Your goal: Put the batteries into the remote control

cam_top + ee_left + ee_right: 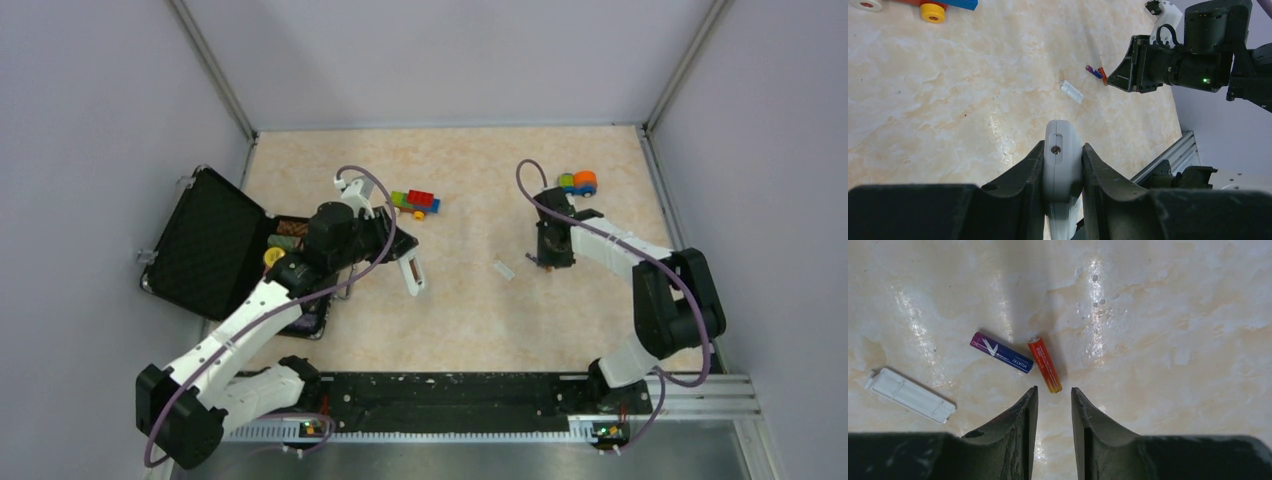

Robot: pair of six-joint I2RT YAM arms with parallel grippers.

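Note:
My left gripper point(405, 262) is shut on the white remote control point(414, 274) and holds it off the table, left of centre. In the left wrist view the remote's narrow end point(1063, 160) sits clamped between the fingers. My right gripper point(547, 262) is open and empty, low over the two batteries. In the right wrist view the red-orange battery point(1045, 365) lies just ahead of the fingertips, with the dark blue-purple battery point(1001, 352) to its left. The white back cover point(909, 395) lies on the table further left; it also shows in the top view point(503, 268).
An open black case point(213, 250) with poker chips stands at the left edge. A multicoloured toy brick car point(417, 202) sits behind the left gripper. A second small toy point(579, 183) sits at the back right. Grey walls enclose the table.

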